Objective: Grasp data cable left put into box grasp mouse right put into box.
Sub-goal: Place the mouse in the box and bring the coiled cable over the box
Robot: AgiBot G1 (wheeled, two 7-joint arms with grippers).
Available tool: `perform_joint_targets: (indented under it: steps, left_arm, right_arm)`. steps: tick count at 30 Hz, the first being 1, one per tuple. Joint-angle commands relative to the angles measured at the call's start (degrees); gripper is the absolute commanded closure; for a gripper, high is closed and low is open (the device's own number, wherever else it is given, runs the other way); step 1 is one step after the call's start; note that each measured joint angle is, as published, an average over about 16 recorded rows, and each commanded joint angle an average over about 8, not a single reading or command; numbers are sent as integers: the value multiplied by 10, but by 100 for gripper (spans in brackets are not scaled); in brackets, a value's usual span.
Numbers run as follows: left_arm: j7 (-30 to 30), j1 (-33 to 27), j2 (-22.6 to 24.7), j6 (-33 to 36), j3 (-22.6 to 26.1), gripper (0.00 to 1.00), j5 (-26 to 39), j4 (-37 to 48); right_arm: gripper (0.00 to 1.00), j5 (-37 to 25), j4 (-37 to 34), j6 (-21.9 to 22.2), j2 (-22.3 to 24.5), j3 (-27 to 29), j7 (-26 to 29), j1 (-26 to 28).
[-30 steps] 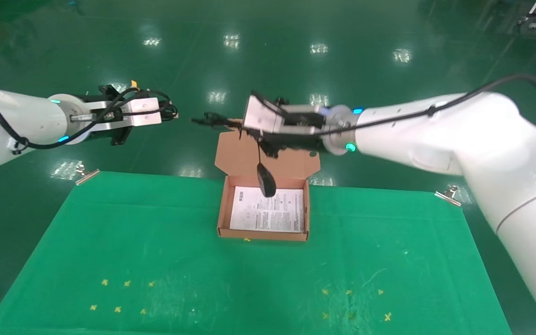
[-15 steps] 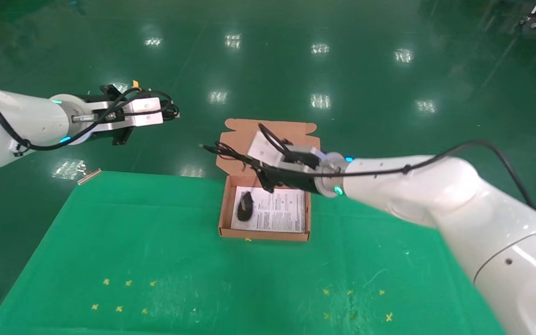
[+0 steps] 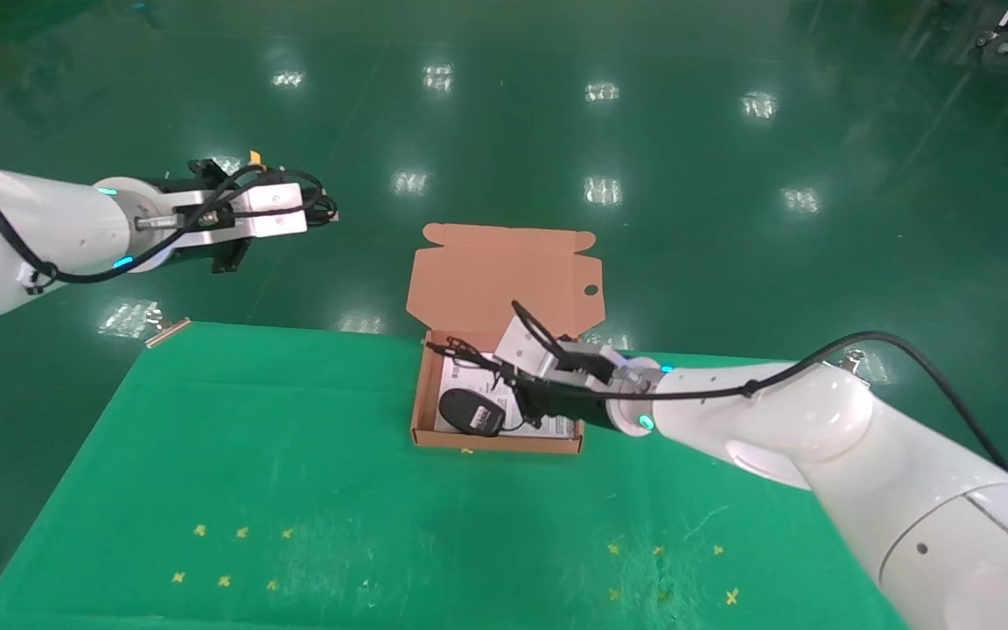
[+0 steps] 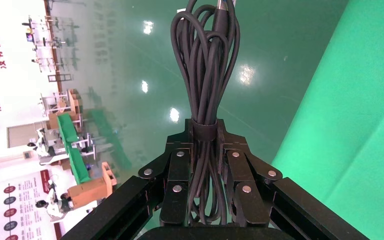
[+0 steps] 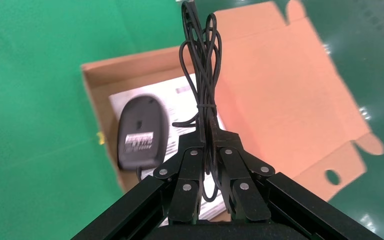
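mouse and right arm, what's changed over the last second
The right pincer came down from above the box and lowered the mouse, which hung in the air, onto the box's sheet. It still clamps the mouse cord. The left pincer stayed parked off the table, holding the cable; the box did not move.

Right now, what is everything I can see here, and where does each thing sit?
Table cloth: one, green, across the table, clipped at its far corners.
Box: one, orange-brown cardboard, far middle of the cloth, lid flap open away from the robot.
Printed sheet: one, white, lining the box floor.
Mouse: one, black, lying in the box upside down, its label showing in the right wrist view.
Mouse cord: one, thin black, bundled, pinched in the right pincer.
Data cable: one, black, bundled, clamped in the left pincer.
Left pincer: raised off the table's far left.
Right pincer: low over the box.
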Motion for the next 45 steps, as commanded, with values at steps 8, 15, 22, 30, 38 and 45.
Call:
perform_joint_targets:
  steps: [8, 15, 22, 30, 38, 45]
  left_arm:
    - [0, 0, 0, 0, 0, 100, 0, 0]
    - [0, 1, 0, 0, 0, 100, 0, -1]
    - [2, 18, 5, -14, 0, 100, -15, -3]
    - [11, 59, 22, -62, 2, 100, -43, 6]
    - [44, 109, 56, -139, 12, 100, -86, 35]
    - [104, 126, 108, -203, 30, 100, -136, 100]
  right_arm:
    - [51, 12, 2, 10, -2, -55, 38, -3]
    - [0, 13, 6, 5, 3, -75, 49, 2]
    - [0, 14, 31, 11, 21, -77, 51, 3]
    - [0, 12, 65, 14, 62, -75, 50, 11]
    - [0, 0, 124, 19, 133, -79, 72, 18]
    - [0, -25, 195, 28, 200, -94, 119, 21]
